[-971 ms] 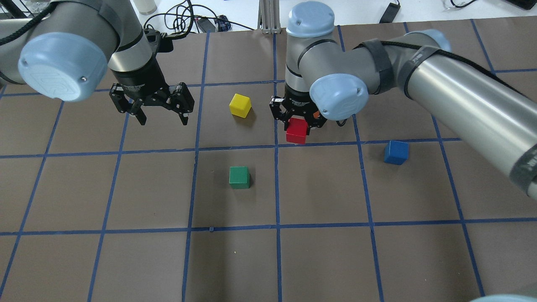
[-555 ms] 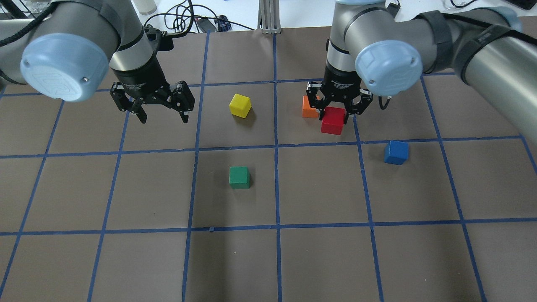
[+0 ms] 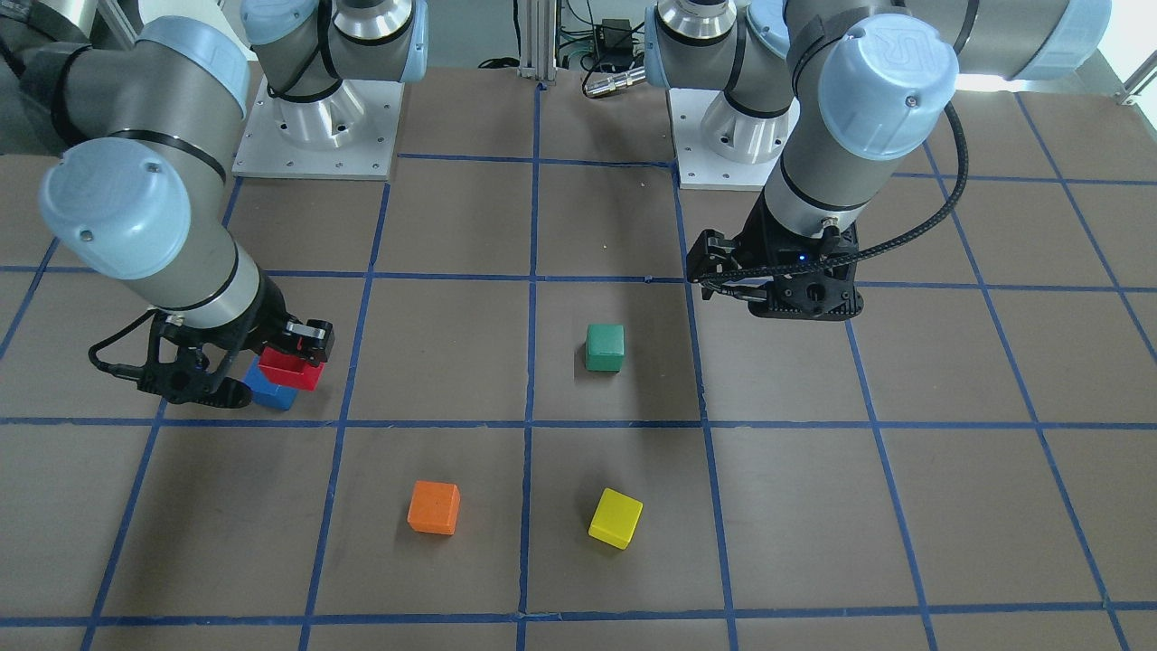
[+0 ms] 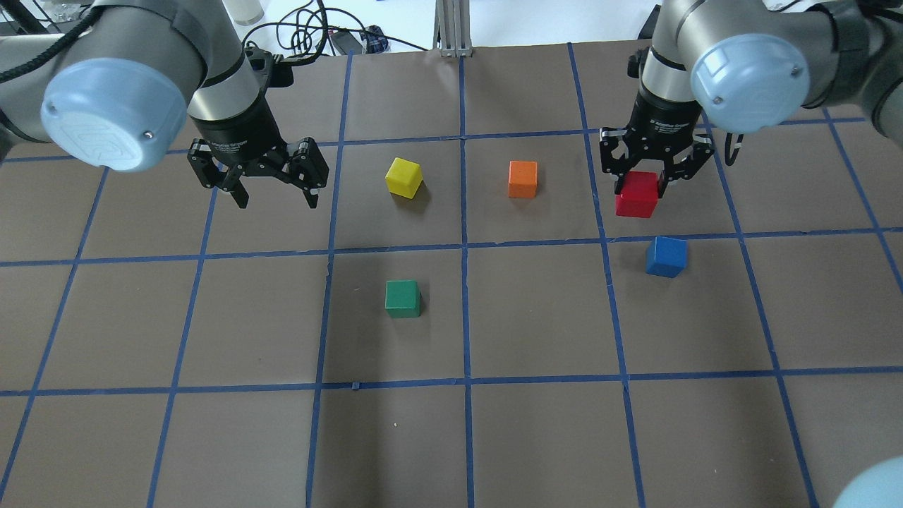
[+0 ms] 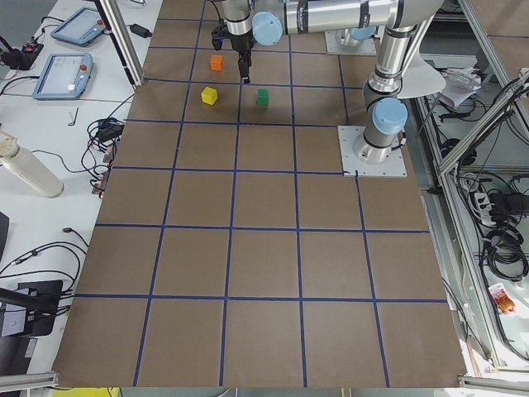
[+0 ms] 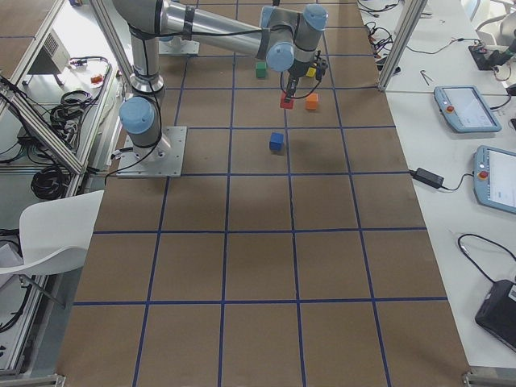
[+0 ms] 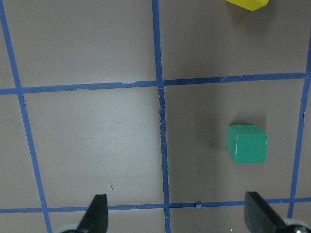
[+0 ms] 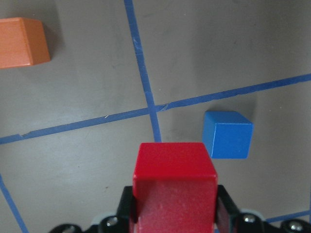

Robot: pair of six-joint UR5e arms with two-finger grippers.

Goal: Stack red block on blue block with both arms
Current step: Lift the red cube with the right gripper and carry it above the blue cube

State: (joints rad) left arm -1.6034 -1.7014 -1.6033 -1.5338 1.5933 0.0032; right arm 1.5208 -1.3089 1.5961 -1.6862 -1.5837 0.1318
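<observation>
My right gripper (image 4: 643,189) is shut on the red block (image 4: 637,195) and holds it in the air, a little beyond and left of the blue block (image 4: 666,256), which rests on the brown mat. In the right wrist view the red block (image 8: 174,183) sits between the fingers, with the blue block (image 8: 227,134) ahead to the right. In the front view the red block (image 3: 291,368) overlaps the blue block (image 3: 270,391). My left gripper (image 4: 275,200) is open and empty, hovering left of the yellow cube (image 4: 403,177).
An orange cube (image 4: 523,179) lies left of my right gripper. A green cube (image 4: 403,298) lies near the mat's middle, also in the left wrist view (image 7: 247,143). Blue tape lines grid the mat. Cables lie beyond the far edge.
My right gripper has carried the red block to the right, past the orange cube, to a spot close to the blue block. The left arm has stayed put.
</observation>
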